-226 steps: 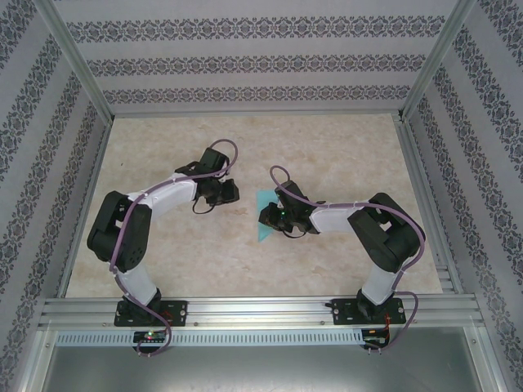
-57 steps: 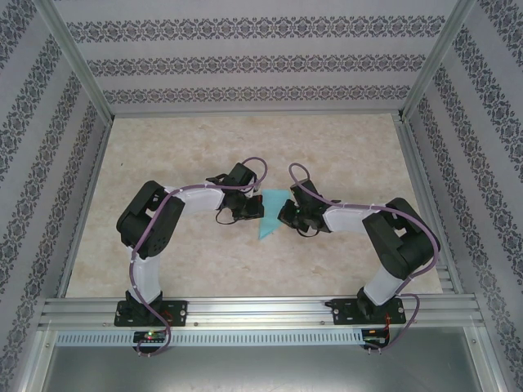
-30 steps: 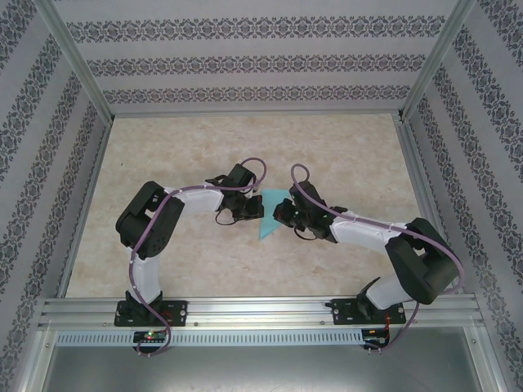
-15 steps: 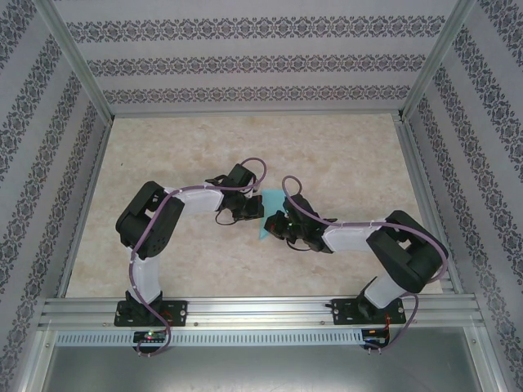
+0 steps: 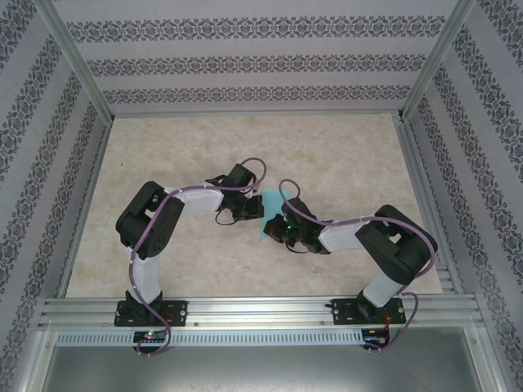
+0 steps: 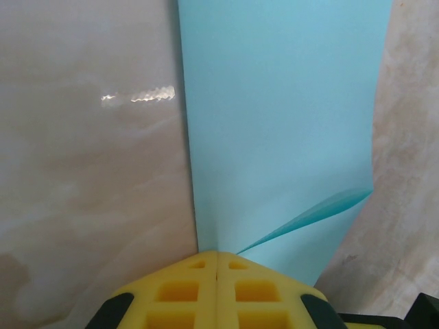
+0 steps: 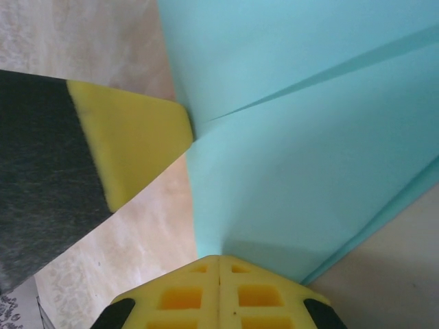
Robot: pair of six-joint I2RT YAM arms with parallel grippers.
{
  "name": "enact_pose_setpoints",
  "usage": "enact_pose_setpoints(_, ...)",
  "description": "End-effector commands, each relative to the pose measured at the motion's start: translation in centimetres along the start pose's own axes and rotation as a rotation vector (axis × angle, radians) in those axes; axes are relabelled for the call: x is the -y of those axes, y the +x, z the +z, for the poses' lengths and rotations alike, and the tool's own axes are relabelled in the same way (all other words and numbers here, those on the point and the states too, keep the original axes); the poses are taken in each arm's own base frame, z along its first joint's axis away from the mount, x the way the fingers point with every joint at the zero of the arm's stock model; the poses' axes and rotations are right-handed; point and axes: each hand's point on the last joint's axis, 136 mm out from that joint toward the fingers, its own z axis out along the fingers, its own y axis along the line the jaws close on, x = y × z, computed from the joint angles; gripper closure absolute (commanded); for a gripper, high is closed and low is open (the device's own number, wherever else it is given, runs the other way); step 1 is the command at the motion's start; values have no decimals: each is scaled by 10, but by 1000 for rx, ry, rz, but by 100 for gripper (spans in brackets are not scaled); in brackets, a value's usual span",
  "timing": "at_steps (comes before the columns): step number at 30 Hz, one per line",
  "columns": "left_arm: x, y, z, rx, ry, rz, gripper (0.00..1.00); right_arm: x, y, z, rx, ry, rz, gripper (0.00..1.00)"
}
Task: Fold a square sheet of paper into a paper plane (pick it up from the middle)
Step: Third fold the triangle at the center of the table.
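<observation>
**Two closed claws meet on the teal sheet at mid-table**

We see the left gripper and the right gripper, each with jaws pressed together and tips against the square sheet of paper. It lies partly folded on the table between them, and we judge they are pinning it to set a crease. We cannot tell whether either tip nips the edge or merely presses, and from above the wrists cover most of the sheet.

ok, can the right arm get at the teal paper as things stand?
Likely yes: the right tool, shut, sits at the edge of the paper, nothing between. The left tool crowds in close beside it.
</observation>
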Motion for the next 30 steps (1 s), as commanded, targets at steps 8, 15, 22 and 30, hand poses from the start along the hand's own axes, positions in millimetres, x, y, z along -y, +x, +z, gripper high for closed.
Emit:
enact_pose_setpoints(8,-37,25,11,-59,-127,-37,100,-12,4,-5,0,-49,-32,100)
enact_pose_setpoints(15,-38,25,11,-54,-129,-36,100,-21,10,-20,10,-59,-75,100)
enact_pose_setpoints(22,-38,25,11,-55,-129,-37,100,-17,28,-12,-29,-46,-64,100)
enact_pose_setpoints(30,-38,26,10,-56,-129,-37,100,-13,31,-3,-49,-29,-60,100)
